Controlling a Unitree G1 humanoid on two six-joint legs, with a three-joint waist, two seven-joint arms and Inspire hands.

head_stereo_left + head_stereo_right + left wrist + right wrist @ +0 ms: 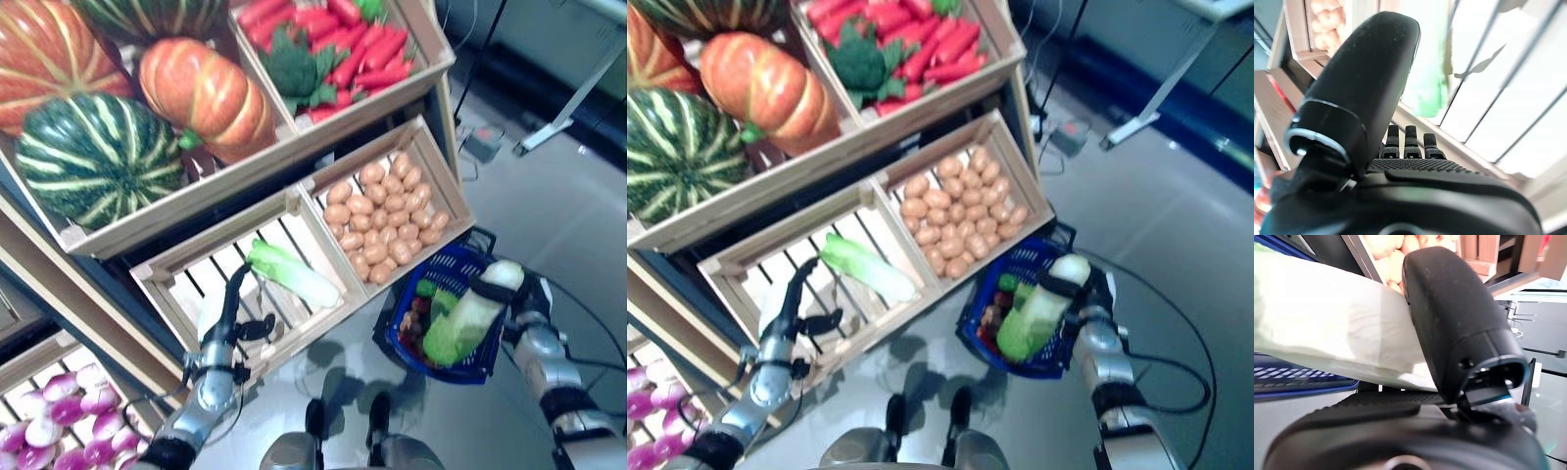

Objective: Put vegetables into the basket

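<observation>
My right hand (500, 289) is shut on a pale green-and-white cabbage (468, 318), holding it over the blue plastic basket (468, 262) on the floor. In the right wrist view the thumb (1449, 313) presses on the cabbage (1327, 328) above the basket's blue rim (1298, 382). Red and green vegetables (421, 313) lie in the basket. My left hand (233, 304) is open, fingers straight, inside the slatted wooden crate (167, 269), beside another long pale green cabbage (292, 274). That cabbage also shows in the left wrist view (1427, 73).
The wooden stand (294, 147) with tilted crates fills the left and top. A crate of small brown potatoes (382, 211) sits just above the basket. A white table leg (568, 108) stands on the grey floor at far right.
</observation>
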